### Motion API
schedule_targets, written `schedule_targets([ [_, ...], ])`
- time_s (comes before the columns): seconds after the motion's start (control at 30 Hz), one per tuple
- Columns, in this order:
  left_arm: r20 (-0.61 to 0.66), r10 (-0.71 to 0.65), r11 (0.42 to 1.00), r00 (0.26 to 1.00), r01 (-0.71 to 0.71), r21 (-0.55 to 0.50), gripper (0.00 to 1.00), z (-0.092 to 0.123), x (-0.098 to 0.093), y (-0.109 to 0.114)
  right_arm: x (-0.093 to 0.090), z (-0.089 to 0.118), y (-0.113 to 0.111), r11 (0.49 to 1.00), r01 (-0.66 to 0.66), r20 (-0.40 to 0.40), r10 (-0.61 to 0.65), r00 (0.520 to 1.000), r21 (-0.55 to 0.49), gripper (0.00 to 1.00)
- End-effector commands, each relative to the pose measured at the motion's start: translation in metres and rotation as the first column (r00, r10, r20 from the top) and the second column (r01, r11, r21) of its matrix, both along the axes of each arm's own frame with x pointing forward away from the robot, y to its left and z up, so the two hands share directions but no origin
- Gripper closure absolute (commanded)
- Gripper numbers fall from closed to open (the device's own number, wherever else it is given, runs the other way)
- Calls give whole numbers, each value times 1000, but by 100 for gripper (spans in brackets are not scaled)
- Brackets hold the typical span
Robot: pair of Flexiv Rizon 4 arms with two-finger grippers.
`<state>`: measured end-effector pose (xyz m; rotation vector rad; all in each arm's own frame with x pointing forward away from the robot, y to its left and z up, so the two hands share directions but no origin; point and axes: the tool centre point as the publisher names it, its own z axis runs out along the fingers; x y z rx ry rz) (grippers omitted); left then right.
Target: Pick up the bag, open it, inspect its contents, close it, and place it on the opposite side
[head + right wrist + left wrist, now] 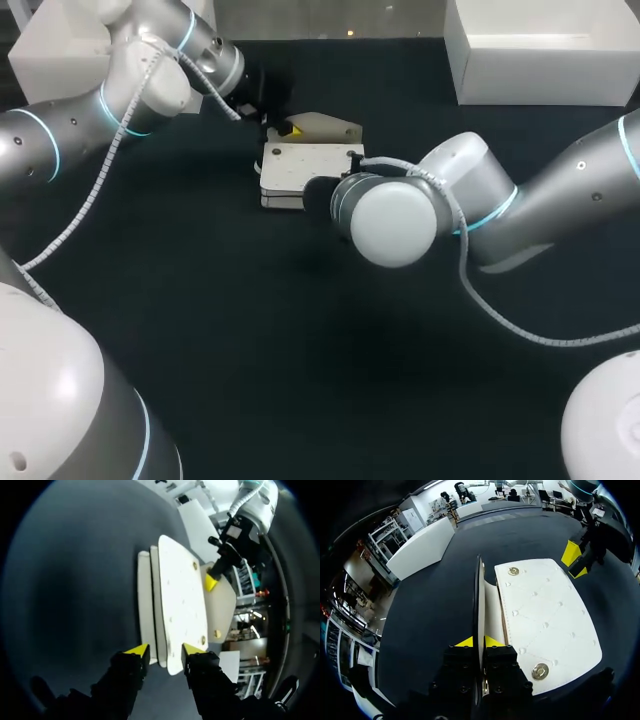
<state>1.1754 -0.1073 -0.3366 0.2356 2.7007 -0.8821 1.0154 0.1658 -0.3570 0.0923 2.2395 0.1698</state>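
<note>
The white quilted bag [300, 165] [545, 615] [182, 590] lies flat near the middle of the dark counter [300, 350], a little toward its far edge. Its beige flap [330, 127] [479, 595] [225, 600] is lifted off the body.

The left arm comes in from the far left corner. Its left claw [288, 128] [479, 641] is clamped on the flap's thin edge, one yellow tip on each face, so the flap stands on edge beside the body. Two gold snaps [513, 571] show on the bag's quilted face.

The right arm reaches in from the right, its wrist hanging over the bag's near side. The right claw [165, 650] [576, 562] has its fingers apart, and the bag's end sits between the tips, with no firm pinch to be seen.
</note>
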Motion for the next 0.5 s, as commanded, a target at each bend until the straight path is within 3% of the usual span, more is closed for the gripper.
schedule_targets([
  [0.03, -1, -4, 1000, 1000, 4, -1, 100, -2, 2, 0, 8, -6, -2, 999, -27, 16, 27, 1000, 22, 63],
  [0.5, -14, -15, 1000, 1000, 15, 7, 100, -4, 2, -4, 19, -13, -1, 999, -31, 12, 31, 999, 17, 72],
])
